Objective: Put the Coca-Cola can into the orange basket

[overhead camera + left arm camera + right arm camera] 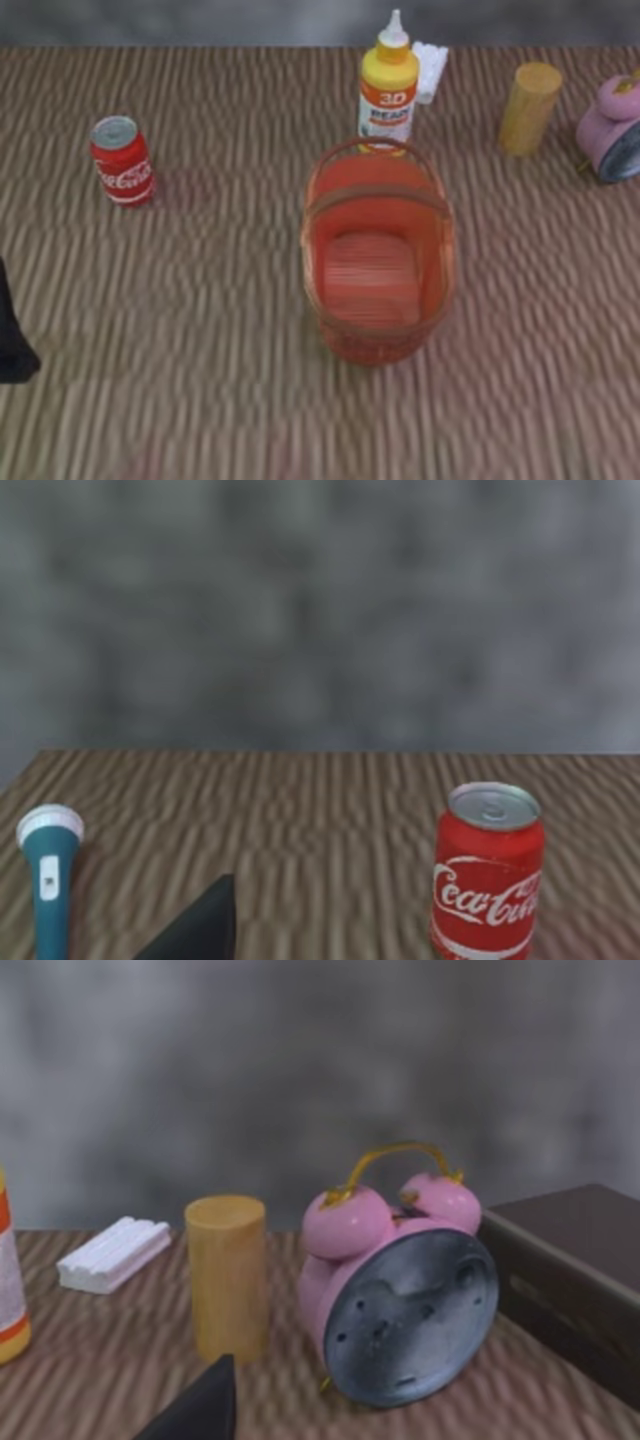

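My left gripper (pixel 12 345) sits at the table's left edge, low and near me, and only a dark tip of it shows in the left wrist view, so I cannot tell how wide it stands. The can (pixel 122 160) is ahead of it and a little toward the middle of the table, upright, silver top up, with bare table all around it; in my wrist view it (pixel 487 875) stands close, just off to one side of the fingertip. The basket (pixel 377 262) is farther inward from my gripper, well apart from the can, its mouth open under the hoop handle. I judge the can light, stiff enough but thin-walled, and slick on its painted side, so I would take it across the middle of the body with a moderate squeeze, not by the rim. My right arm is parked out of the top view; its wrist camera faces a pink clock (pixel 400 1290).
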Tool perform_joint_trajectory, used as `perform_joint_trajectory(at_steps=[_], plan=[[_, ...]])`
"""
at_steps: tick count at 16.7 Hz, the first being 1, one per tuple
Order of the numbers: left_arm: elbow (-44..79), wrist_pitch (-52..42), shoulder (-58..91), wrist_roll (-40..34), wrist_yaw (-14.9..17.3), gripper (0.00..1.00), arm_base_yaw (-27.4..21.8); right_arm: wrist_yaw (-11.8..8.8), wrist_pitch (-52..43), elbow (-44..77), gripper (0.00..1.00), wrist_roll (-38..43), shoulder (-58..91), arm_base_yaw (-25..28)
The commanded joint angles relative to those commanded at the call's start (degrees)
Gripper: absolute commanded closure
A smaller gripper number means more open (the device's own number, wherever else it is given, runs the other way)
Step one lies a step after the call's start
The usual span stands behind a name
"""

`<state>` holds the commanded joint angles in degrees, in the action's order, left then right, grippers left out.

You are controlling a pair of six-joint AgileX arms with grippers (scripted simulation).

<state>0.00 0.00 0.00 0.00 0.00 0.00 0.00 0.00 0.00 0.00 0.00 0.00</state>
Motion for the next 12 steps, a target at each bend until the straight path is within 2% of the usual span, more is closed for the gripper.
perform_joint_trajectory(at_steps=[6,12], plan=[[5.42,-3.41,5.42,1.8,1.1,0.0,-1.27,0.0,0.0,0.0,0.0,0.0,0.0,0.0],[29.14,-17.44,28.17,8.3,3.11,0.0,-3.88,0.0,0.0,0.0,0.0,0.0,0.0,0.0]])
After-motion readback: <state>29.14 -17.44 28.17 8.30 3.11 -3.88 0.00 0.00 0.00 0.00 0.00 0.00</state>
